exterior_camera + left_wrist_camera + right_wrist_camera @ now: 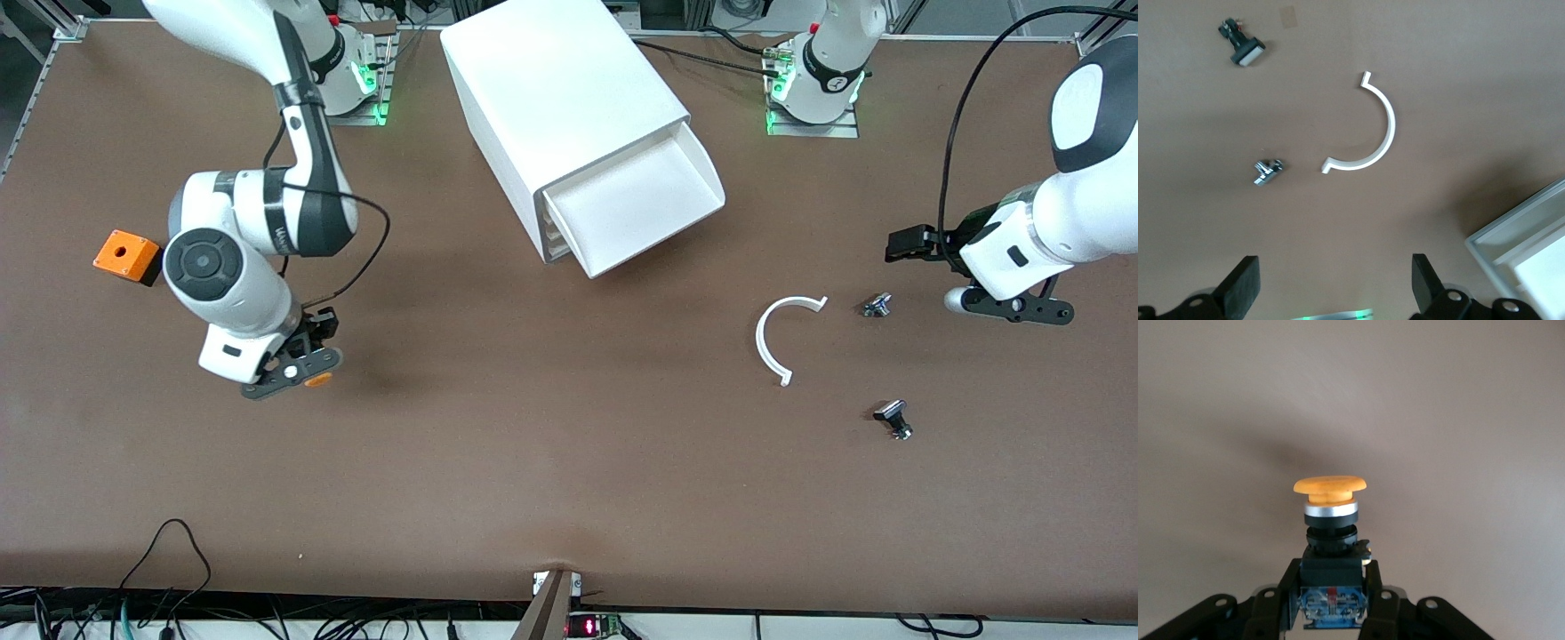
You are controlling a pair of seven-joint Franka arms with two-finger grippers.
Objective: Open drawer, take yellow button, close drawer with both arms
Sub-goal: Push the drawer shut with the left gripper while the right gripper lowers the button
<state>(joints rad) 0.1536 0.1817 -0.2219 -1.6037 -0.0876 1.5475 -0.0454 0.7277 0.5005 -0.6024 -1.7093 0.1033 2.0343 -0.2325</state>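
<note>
Button (1330,495) sits clamped in your right gripper (1331,603), fingers (1275,607) pressed on its black-and-blue body, orange cap pointing out past the fingertips. In the front view the right gripper (293,369) hangs well above bare surface (533,462) toward the right arm's end, with the orange box (125,254) just beside that arm. So the take looks done; what remains, by my reading, is shutting the drawer (645,200).

Drawer stands pulled well out of the cabinet (551,107), its open end slanting toward the front camera and toward the left arm's end. Its long axis runs on that same slant, so any push has to go back along it, into the cabinet.

Your left gripper (916,244) hovers over the surface at its own end, fingers (1245,290) spread wide and holding nothing. From its wrist view you see the white arc piece (1368,130), two small knobs (1267,171) and a corner of the drawer (1518,247). Left is the free one and faces the drawer's open end; expect it to do the pushing.
</note>
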